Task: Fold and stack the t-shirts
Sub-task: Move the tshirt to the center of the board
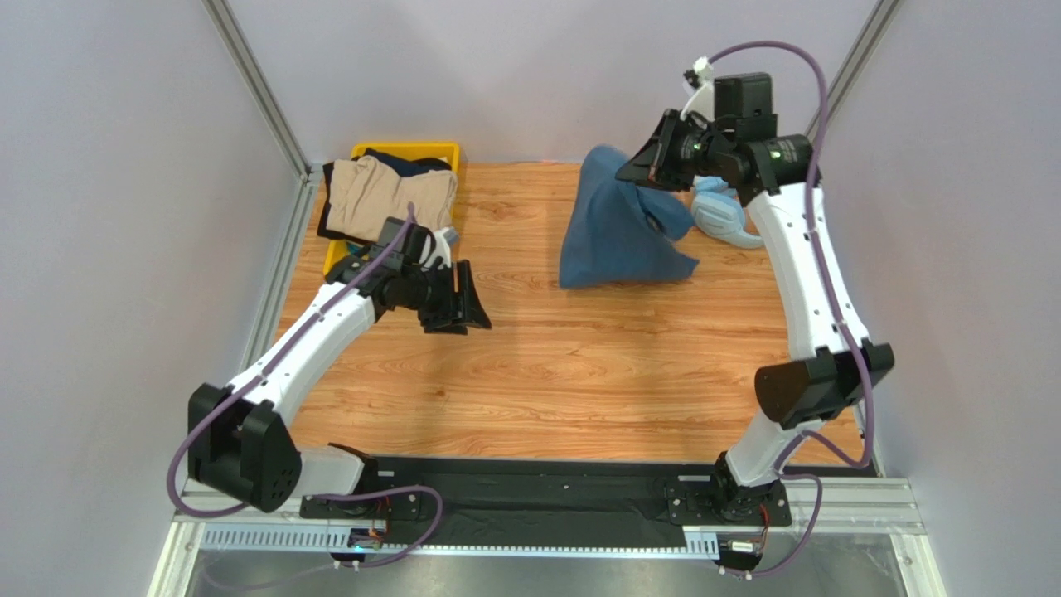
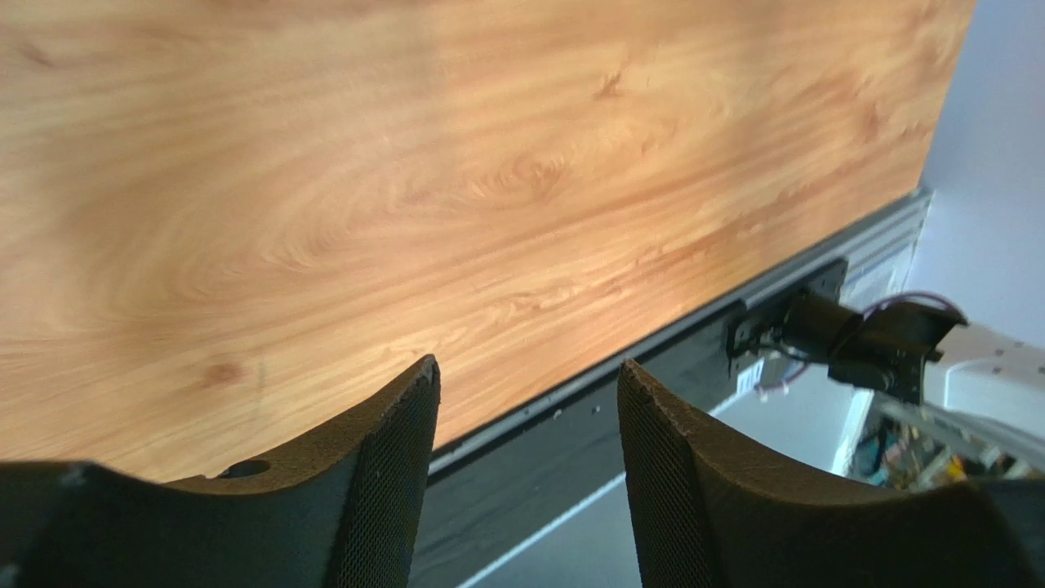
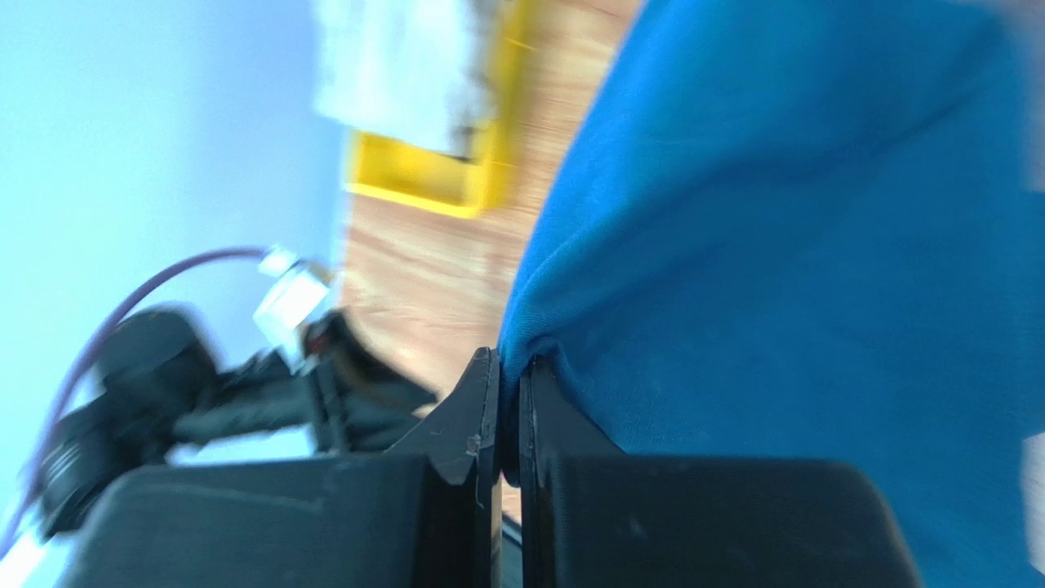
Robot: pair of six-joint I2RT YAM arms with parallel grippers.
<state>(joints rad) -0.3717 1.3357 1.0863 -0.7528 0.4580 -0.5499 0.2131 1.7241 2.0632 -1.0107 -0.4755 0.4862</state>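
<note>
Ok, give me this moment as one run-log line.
right fingers: shut on teal t-shirt edge, cloth hanging to table | left fingers: open, empty | tan t-shirt: bunched in yellow bin

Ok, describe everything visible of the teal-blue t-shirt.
The teal-blue t-shirt is soft, plain cloth, not folded, hanging in a rough triangle. The right gripper has its fingers shut on a pinched edge and holds the top raised. The wide lower part rests on the wooden table, toward the far right. Creases run down from the pinch. No print or sleeve detail can be made out.
</note>
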